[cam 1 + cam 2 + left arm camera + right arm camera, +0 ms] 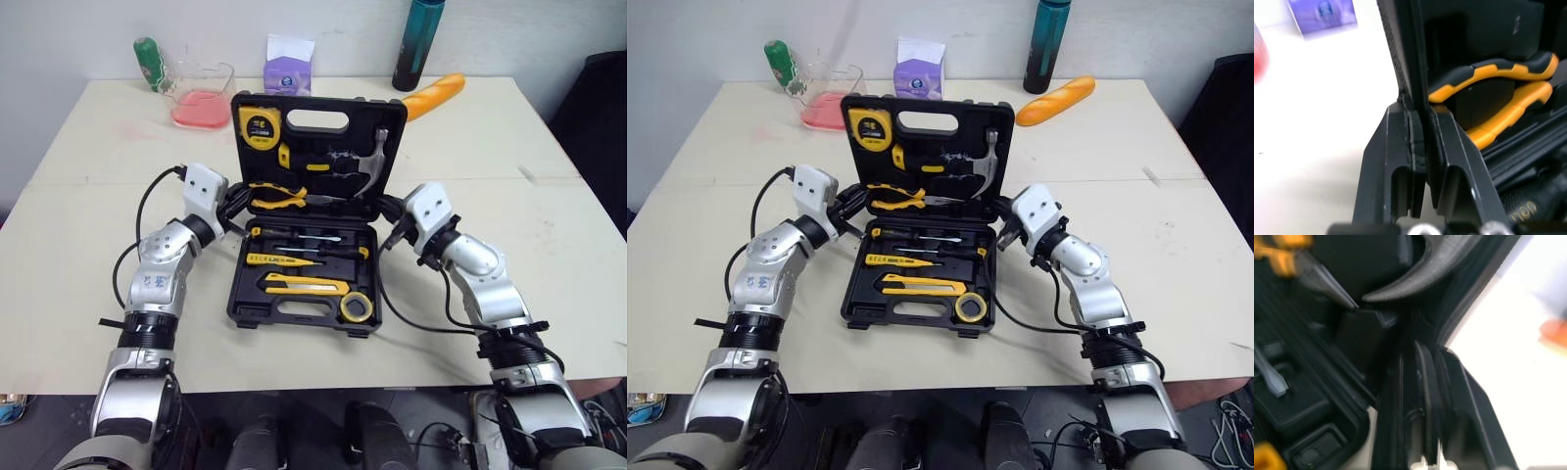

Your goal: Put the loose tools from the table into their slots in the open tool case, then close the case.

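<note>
On the beige table (549, 245) a black plastic tool case (235, 294) lies open, its lid (372, 113) tilted up at the far side. Seated in the lid are a yellow tape measure (257, 125), a steel claw hammer (367, 162) and yellow-handled pliers (279, 199); the base holds black-handled screwdrivers (304, 240), a yellow utility knife (299, 284) and a yellow tape roll (356, 307). The left gripper (1418, 110) is clamped on the lid's left edge, one finger on each face. The right gripper (1425, 350) pinches the lid's right edge beside the hammer.
</note>
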`<action>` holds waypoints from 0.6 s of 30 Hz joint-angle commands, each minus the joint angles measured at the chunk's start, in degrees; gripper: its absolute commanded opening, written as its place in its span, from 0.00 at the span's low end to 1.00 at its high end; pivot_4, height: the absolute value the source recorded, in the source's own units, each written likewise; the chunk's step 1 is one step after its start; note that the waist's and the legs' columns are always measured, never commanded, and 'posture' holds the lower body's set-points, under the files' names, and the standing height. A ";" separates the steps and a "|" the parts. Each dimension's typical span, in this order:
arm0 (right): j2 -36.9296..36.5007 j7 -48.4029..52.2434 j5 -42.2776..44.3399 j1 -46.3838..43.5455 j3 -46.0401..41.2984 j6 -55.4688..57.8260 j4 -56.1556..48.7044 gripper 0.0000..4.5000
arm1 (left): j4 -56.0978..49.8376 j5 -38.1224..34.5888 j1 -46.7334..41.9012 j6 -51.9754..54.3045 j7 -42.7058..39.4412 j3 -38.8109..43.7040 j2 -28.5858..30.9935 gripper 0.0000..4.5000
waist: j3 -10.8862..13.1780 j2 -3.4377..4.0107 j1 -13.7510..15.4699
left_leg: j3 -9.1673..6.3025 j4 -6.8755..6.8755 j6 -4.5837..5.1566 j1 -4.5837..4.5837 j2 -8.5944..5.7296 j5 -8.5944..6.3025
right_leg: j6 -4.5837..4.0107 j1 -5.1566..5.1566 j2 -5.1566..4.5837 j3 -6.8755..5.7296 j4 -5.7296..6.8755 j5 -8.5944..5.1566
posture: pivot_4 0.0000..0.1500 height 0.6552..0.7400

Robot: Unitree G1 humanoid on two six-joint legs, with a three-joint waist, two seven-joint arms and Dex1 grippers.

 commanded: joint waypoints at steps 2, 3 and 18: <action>-5.86 -7.97 -10.93 0.79 0.08 -18.72 10.39 0.00 | -2.18 4.95 5.04 -13.69 0.51 0.89 4.15 0.00 | 0.00 0.00 0.10 | 0.01 0.03 0.00 0.02 0.04 0.00 | -0.04 0.02 0.00 0.00 0.01 0.02 | 1.00 1.00; -6.62 -9.47 -12.83 0.98 0.70 -21.45 12.04 0.00 | -2.59 5.35 6.17 -14.97 0.91 0.79 4.19 0.00 | 0.00 0.00 0.14 | 0.00 0.04 0.00 0.03 0.06 0.00 | -0.04 0.04 0.00 0.00 0.00 0.02 | 1.00 1.00; -10.27 -2.36 -10.15 4.50 6.21 -32.68 17.29 0.17 | -8.66 0.20 15.28 -12.54 -3.26 1.03 4.80 0.28 | -0.04 0.00 0.31 | -0.11 -0.22 0.10 1.29 0.16 -0.07 | -0.08 1.37 -0.02 -0.10 -0.36 0.00 | 1.00 1.00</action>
